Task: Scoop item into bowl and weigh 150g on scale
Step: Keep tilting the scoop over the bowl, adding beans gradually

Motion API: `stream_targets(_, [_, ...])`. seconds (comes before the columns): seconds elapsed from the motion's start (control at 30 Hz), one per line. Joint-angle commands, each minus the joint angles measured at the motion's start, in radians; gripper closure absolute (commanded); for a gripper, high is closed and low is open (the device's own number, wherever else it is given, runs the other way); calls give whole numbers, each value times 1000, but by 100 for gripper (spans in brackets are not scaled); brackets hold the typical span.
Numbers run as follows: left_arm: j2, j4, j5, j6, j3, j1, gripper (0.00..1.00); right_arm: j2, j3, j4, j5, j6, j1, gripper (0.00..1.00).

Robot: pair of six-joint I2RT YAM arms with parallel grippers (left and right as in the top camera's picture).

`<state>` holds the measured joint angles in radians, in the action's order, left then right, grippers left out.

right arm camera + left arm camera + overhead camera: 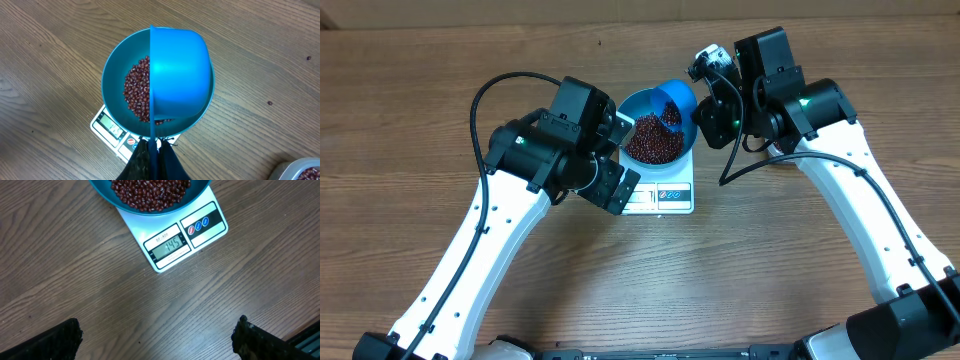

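The blue bowl [638, 104] stands on the white scale [665, 196] and holds a heap of red-brown beans [653, 142]. My right gripper [708, 108] is shut on the handle of a small blue scoop [676, 98], which is tipped on its side over the bowl's far right rim. In the right wrist view the scoop [180, 75] covers half the bowl [112, 75], with beans [136, 92] beside it. My left gripper [620, 156] hangs open and empty just left of the scale. Its view shows the scale [172, 245], whose display reads 145, and the bowl [150, 207].
A clear tub [302, 171] with more beans peeks in at the bottom right of the right wrist view. Two stray beans [270, 103] lie on the wooden table [440, 60] to the right of the bowl. The left fingertips [57, 341] hover over bare wood.
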<state>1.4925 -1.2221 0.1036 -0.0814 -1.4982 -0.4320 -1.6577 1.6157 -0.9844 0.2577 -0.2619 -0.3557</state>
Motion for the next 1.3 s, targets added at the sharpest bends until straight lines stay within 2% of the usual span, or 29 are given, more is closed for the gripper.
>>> stream_targets(0.0, [5,3,-3,3,-4,-7,0,21,23,9,-3,7,-3,96])
stream_targets(0.4, [5,3,-3,3,-4,-7,0,21,23,4,-2,6,-3,96])
stream_targets(0.5, [5,3,-3,3,-4,-7,1,21,23,-44,101,-129,-4,96])
stream_targets(0.63, [5,3,-3,3,-4,-7,0,21,23,-20,41,-47,-4,96])
stream_targets(1.27, [5,3,-3,3,-4,-7,1,21,23,4,27,1,-3,96])
